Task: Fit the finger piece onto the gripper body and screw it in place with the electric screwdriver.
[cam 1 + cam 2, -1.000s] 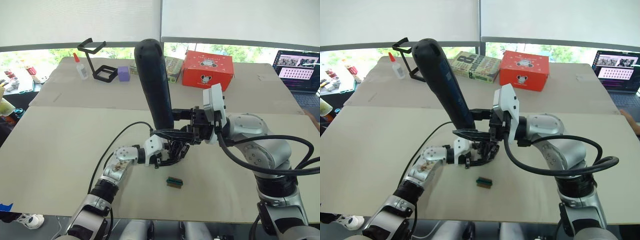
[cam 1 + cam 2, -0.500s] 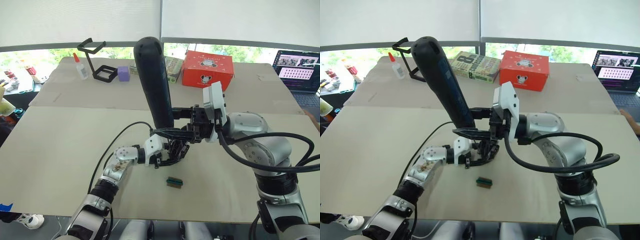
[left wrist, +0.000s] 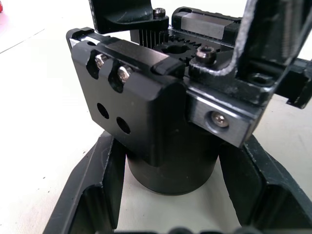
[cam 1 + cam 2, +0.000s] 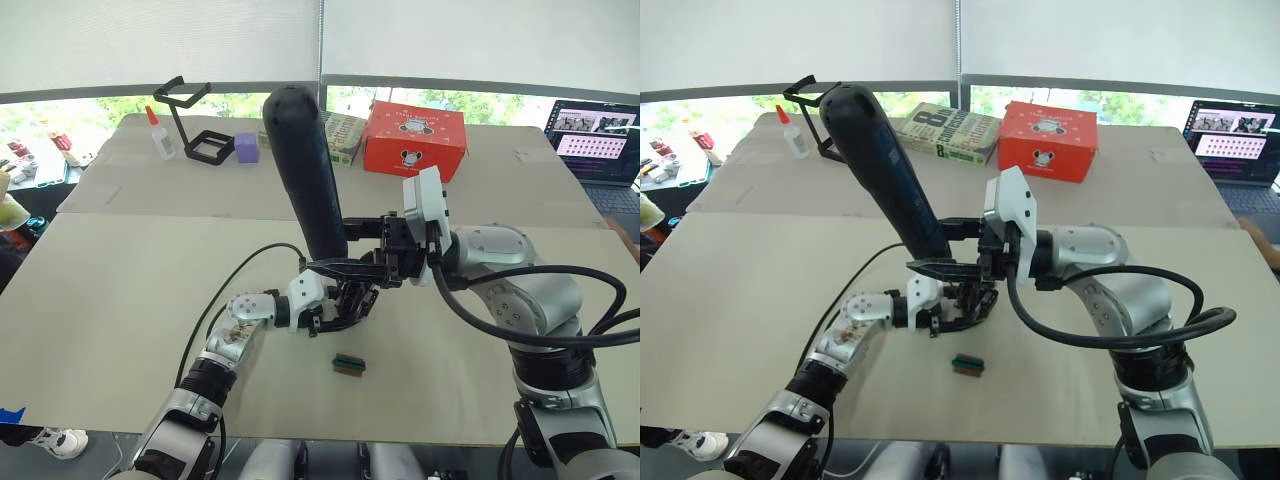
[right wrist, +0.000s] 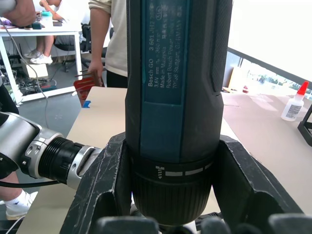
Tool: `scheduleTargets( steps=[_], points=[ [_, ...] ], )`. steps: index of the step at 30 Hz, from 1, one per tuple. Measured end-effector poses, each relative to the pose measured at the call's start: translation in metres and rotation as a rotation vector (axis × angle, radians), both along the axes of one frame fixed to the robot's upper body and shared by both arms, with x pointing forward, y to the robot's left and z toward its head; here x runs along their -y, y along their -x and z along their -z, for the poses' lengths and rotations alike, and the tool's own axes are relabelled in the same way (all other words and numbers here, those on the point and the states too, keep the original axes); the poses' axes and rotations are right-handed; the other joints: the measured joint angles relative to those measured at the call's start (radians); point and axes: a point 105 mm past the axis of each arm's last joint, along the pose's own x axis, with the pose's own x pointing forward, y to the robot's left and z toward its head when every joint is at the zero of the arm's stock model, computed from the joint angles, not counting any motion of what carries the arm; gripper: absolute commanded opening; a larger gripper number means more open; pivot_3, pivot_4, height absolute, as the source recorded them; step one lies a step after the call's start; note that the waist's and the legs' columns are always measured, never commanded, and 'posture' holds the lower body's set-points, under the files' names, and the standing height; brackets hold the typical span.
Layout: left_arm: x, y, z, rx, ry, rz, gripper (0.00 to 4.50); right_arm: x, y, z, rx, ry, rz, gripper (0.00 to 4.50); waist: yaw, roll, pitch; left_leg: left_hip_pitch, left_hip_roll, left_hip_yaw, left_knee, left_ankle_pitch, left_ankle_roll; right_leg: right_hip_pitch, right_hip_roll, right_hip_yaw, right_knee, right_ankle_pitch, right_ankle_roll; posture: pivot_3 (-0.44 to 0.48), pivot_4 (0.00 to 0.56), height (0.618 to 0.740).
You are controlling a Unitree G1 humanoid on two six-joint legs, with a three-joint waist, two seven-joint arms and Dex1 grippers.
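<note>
Screwing step judged in hand: gripper body [image 3: 161, 122] is clamped on the table by the left gripper [image 4: 340, 312], electric screwdriver [image 4: 308, 170] is gripped nearly upright above it by the right gripper [image 4: 385, 262]; steady downward bit pressure is called for next

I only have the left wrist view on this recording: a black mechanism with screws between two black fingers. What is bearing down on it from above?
Observer: The electric screwdriver, held by the right gripper, stands tilted over the gripper body.
Operator: Where on the tool does that gripper hold it?
Observer: Low, at the collar, with a finger on each side of the barrel.
Operator: Anything loose on the table nearby?
Observer: A small green-and-black block lies just on the robot's side of the left gripper.
</note>
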Motion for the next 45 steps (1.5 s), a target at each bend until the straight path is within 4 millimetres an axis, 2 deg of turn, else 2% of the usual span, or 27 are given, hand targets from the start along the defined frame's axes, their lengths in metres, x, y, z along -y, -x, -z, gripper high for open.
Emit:
scheduleTargets(
  steps=[45],
  points=[
    [-0.0022,0.0001,-0.0011,-0.003,-0.012,-0.002,2.31,-0.0037,0.0018,0.0055,0.014,-0.003,-0.023,1.91,-0.001,0.0,0.0,0.0,0.0,0.0,0.0,0.0,0.0,0.0,0.001,0.0,0.0,0.0,0.0,0.0,0.15,0.74]
  ],
)
